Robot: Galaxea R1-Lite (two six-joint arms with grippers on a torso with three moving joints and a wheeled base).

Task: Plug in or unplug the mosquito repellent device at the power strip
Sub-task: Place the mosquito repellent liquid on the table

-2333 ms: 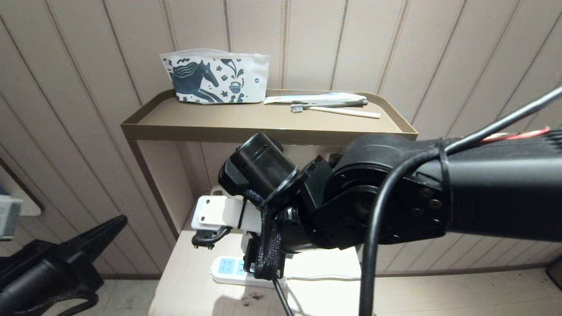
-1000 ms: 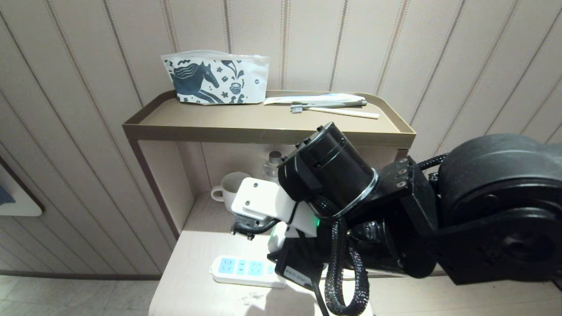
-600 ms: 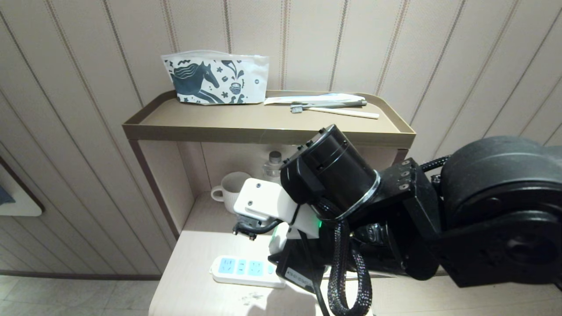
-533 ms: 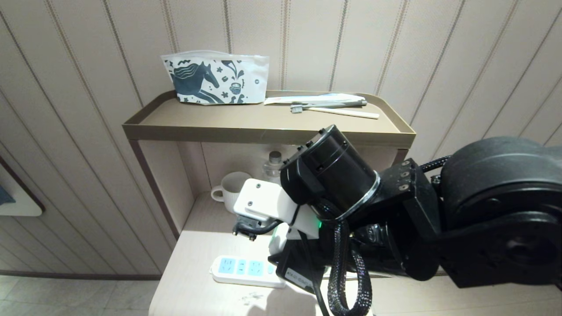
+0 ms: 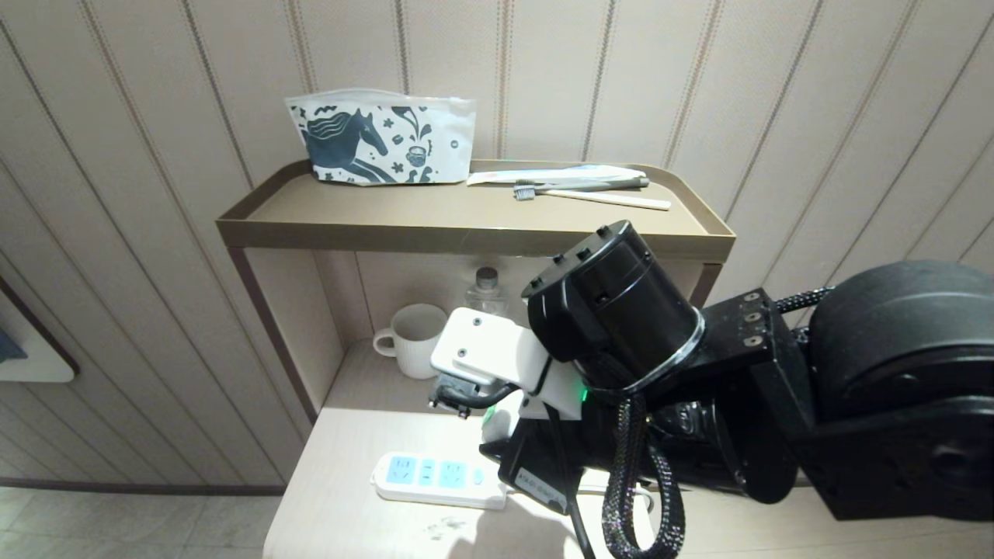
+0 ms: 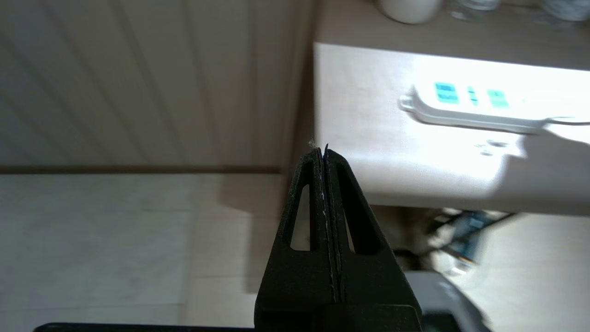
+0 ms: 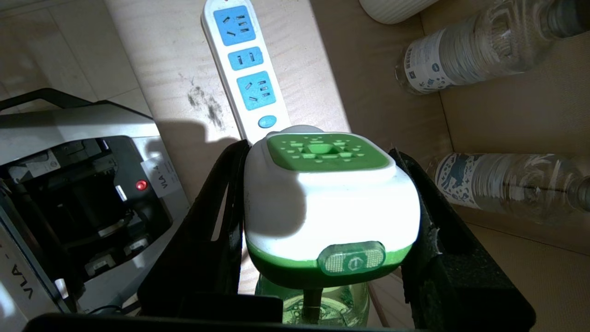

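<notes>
The right pincer [image 7: 322, 216] is clamped on the mosquito repellent device [image 7: 329, 203], one black finger [image 7: 216, 221] against each white side of its body. The green perforated top faces the wrist camera, the oval button sits on the green band below it, and the translucent green bottle [image 7: 322, 306] shows beneath. The device is held in the air above the near end of the power strip [image 7: 244, 69], out of its sockets; all three blue socket faces and the round blue button lie bare. In the head view the bulky right arm hides most of the device, leaving only a sliver of white and green [image 5: 497, 415] above the strip's right end [image 5: 435, 481].

The strip lies flat on the pale wooden surface [image 5: 342, 497], beside a dark smudge. Behind it, under the brown shelf [image 5: 466, 225], stand a white mug [image 5: 415, 338] and a clear water bottle [image 5: 485, 291]; the right wrist view shows two such bottles [image 7: 470, 46].

On the shelf rest a horse-printed pouch [image 5: 380, 136], a tube [image 5: 559, 175] and a toothbrush [image 5: 590, 196].

The left pincer [image 6: 325, 157] hangs off the surface's left edge, above the floor, its fingers pressed together on nothing.
</notes>
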